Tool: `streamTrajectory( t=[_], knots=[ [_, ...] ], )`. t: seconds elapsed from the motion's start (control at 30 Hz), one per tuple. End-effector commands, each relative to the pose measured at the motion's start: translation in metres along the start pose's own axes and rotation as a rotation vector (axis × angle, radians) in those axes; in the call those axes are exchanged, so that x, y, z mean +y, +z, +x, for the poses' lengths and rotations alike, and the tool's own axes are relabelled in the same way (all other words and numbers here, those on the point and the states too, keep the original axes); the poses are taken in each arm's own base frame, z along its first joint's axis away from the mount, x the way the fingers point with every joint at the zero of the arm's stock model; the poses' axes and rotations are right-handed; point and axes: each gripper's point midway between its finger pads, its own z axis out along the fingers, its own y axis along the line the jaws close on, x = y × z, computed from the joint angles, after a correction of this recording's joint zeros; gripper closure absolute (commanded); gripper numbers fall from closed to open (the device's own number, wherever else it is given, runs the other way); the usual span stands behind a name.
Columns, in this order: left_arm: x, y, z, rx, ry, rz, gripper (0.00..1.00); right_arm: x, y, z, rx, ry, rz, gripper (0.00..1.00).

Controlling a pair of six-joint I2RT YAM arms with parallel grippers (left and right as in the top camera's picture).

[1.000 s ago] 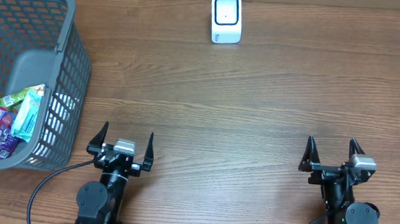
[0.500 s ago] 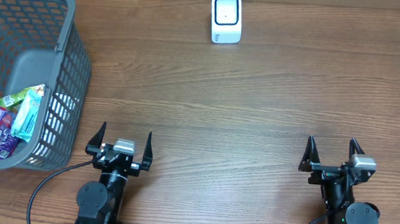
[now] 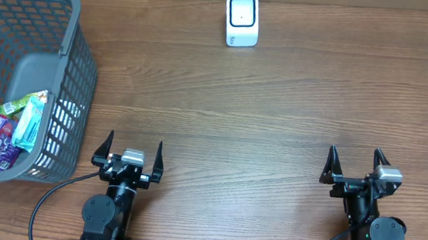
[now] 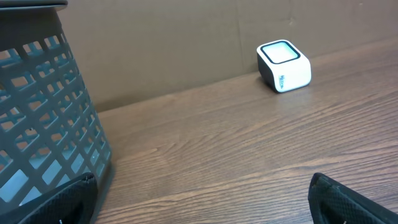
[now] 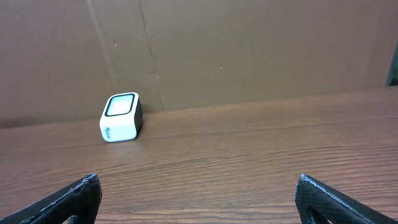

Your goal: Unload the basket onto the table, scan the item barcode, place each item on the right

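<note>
A white barcode scanner (image 3: 242,19) with a dark-rimmed pale window stands at the far middle of the table; it also shows as the scanner (image 4: 283,65) in the left wrist view and the scanner (image 5: 122,116) in the right wrist view. Several wrapped snack items (image 3: 7,130) lie in the grey basket (image 3: 70,37) at the left. My left gripper (image 3: 130,153) sits open near the front edge, just right of the basket, holding nothing. My right gripper (image 3: 355,165) is open at the front right, nothing between its fingers.
The basket wall (image 4: 43,118) fills the left of the left wrist view, close to the left finger. A brown cardboard wall (image 5: 249,43) runs along the table's far edge behind the scanner. Bare wooden tabletop (image 3: 245,123) lies between the grippers and the scanner.
</note>
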Motion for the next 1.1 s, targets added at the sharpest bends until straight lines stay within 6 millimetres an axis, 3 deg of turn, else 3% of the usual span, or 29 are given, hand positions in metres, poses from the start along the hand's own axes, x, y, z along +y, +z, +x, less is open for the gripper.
streamTrajectory(
  t=[0.0, 0.6, 1.07],
  knots=[
    [0.0, 0.0, -0.001, -0.01, 0.014, 0.0, 0.0, 0.0, 0.0, 0.001, -0.008, 0.0, 0.001, 0.0],
    [0.004, 0.0, -0.009, -0.041, -0.088, -0.017, 0.0, -0.001, 0.0, 0.001, -0.009, 0.0, 0.004, 0.0],
    [0.014, -0.007, -0.039, -0.102, -0.121, -0.044, 0.0, 0.001, -0.003, -0.015, -0.035, -0.002, 0.001, 0.0]
  ],
)
